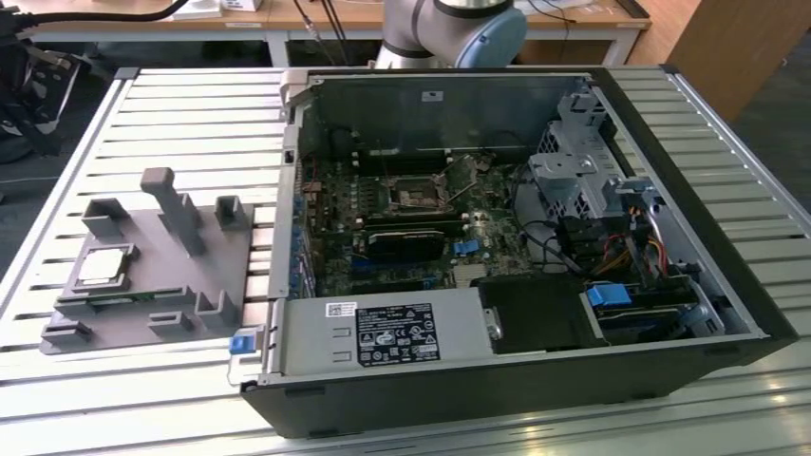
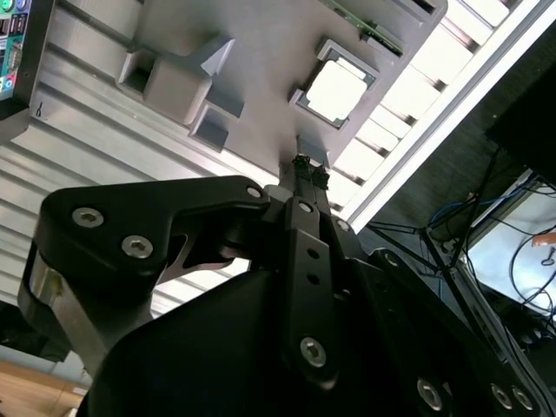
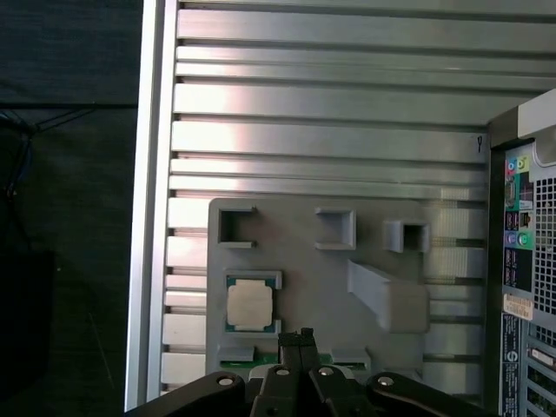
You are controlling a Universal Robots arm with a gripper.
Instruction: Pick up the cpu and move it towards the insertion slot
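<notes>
A: Pincer first, quick.
B: Black two-finger gripper (image 3: 296,337), tips pressed together, nothing between them. The wrist points straight down over the flat grey plastic fixture plate (image 3: 304,278), above its edge and clear of the chip.
A: Cpu?
B: The small square cpu with a silvery top (image 3: 249,305) lies flat in a corner-framed pocket on that plate, near the tips in both wrist views. The pocket probably fixes its spot for the pick. Not lifted yet.
A: Slot?
B: The square dark insertion slot with a silvery frame (image 1: 416,193) is well apart from the plate, inside the open black computer case (image 1: 507,399).
</notes>
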